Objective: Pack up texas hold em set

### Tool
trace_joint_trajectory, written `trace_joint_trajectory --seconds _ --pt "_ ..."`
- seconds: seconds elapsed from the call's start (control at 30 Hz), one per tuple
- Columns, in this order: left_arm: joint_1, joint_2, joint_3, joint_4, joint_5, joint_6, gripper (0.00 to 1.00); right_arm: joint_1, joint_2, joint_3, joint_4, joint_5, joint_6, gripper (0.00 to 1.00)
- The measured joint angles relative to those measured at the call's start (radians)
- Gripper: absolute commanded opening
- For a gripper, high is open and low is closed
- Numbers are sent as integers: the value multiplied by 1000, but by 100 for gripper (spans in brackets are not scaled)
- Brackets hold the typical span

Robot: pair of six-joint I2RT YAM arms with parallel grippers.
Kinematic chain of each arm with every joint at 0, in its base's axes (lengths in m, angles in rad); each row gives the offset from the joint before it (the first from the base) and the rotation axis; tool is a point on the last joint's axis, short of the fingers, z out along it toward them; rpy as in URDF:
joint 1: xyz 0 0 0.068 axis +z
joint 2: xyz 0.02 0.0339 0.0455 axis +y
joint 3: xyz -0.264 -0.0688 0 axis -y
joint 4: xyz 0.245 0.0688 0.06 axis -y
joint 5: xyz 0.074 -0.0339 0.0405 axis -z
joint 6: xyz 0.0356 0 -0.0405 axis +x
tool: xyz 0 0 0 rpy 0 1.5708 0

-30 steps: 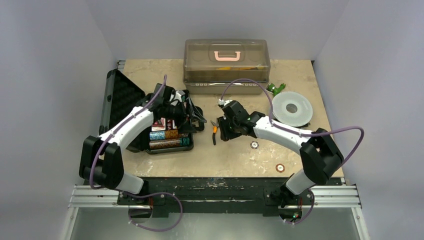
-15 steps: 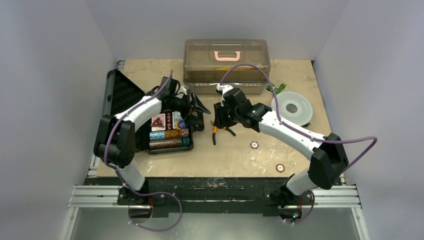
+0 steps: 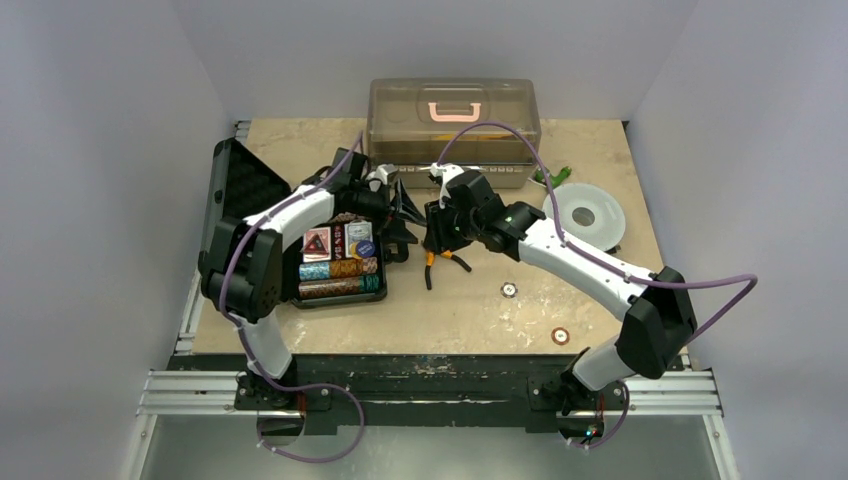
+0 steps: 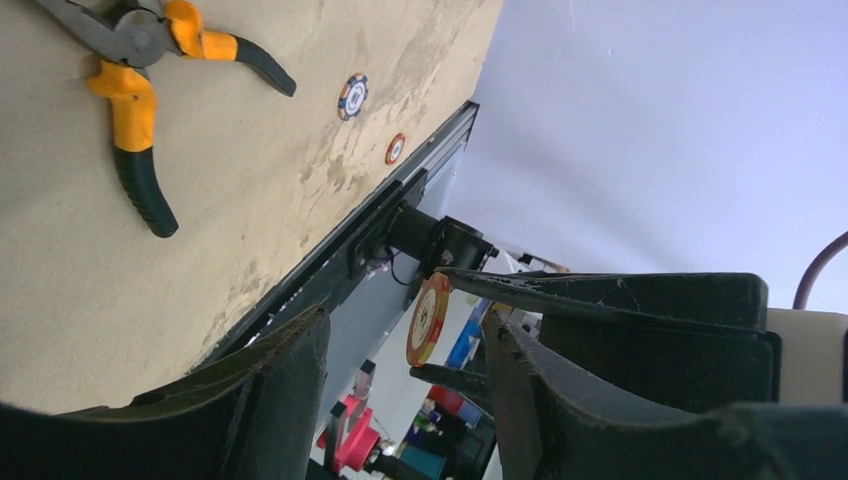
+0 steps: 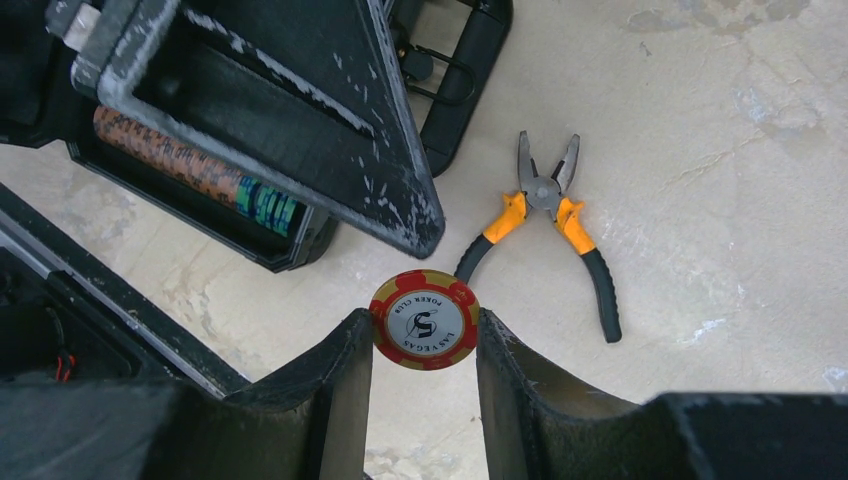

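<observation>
The texas hold em set's black case (image 3: 340, 268) lies open at the left, with rows of teal and brown chips, cards and its lid (image 3: 245, 190) laid back. My right gripper (image 5: 424, 325) is shut on a red-and-yellow poker chip (image 5: 424, 320), held by its edges above the table. My left gripper (image 4: 402, 320) faces it with its jaws apart on either side of that chip (image 4: 428, 320), not touching it. In the top view both grippers meet just right of the case, the left gripper (image 3: 405, 215) beside the right gripper (image 3: 432, 228). Two loose chips (image 3: 509, 290) (image 3: 561, 336) lie on the table.
Orange-handled pliers (image 3: 436, 265) lie under the right gripper. A big translucent brown box with a pink handle (image 3: 453, 125) stands at the back. A grey disc (image 3: 584, 217) and a small green thing (image 3: 550, 177) sit at the back right.
My left arm has swung from over the case to the right gripper, its jaws narrowing. The right gripper has risen and moved back-left with the chip.
</observation>
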State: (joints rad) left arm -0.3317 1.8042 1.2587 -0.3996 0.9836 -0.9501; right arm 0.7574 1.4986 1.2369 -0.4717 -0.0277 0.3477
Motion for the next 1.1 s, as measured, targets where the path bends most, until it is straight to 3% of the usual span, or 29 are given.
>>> trace_joint_trajectory --seconds 0.2,0.6,1.1 --pt "-35 14 8 14 47 53 53 0 0 7 -11 -14 -2 33" --pt "-50 56 55 -45 113 162 34 0 0 10 -15 -17 -13 33" --pt "-75 83 108 -89 144 196 19 0 2 10 -20 -18 -27 33"
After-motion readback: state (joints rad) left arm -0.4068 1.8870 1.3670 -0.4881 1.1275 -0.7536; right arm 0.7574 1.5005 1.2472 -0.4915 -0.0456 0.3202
